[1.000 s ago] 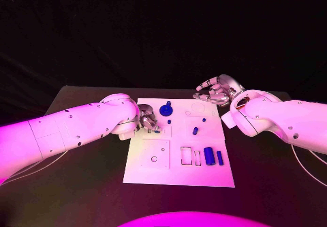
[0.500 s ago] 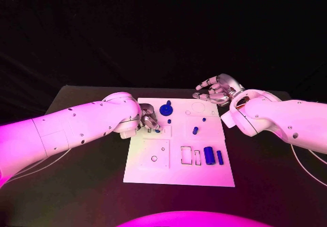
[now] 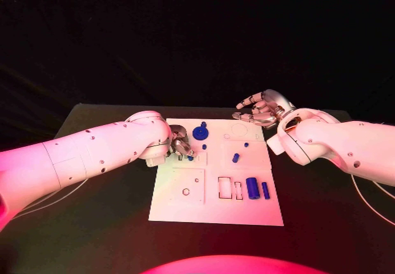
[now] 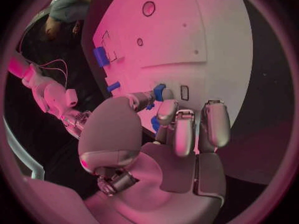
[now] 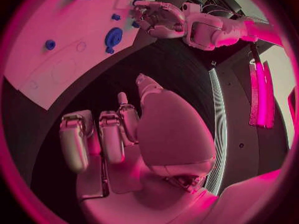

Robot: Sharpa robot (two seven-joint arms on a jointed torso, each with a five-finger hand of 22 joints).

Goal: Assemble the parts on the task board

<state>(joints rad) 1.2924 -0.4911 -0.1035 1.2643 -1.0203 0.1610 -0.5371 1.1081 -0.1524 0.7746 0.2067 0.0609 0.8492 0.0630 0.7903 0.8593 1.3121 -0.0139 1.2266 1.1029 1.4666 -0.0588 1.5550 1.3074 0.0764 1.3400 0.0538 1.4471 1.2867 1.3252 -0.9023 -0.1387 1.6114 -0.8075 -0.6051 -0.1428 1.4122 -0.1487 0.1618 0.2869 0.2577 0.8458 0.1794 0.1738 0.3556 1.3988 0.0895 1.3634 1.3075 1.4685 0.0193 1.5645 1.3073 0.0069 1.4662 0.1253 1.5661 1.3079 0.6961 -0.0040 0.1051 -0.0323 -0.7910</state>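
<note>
The task board (image 3: 216, 200) lies in the middle of the black table (image 3: 99, 217), and your small blue part (image 3: 190, 158) sits near its 10 o'clock side, right at the fingertips of the left hand (image 3: 178, 144). From the left wrist view, that hand's fingers are curled down over the board with a blue piece (image 4: 159, 91) just at their tips; you cannot tell from these views whether it is actually pinched or only touched. Judge the part as light, rigid and smooth plastic: it should not deform, but it could slip or tip, so take it across its sides, low and square, with light pressure. Around it, a round blue gear (image 3: 200, 133) sits toward 12 o'clock, a short peg (image 3: 236, 157) near the centre, and a blue cylinder (image 3: 253, 188) with a slim bar (image 3: 266, 190) beside it toward 4 o'clock. The right hand (image 3: 262, 109) hovers off the board's 1 o'clock corner, fingers loosely spread, holding nothing.
</note>
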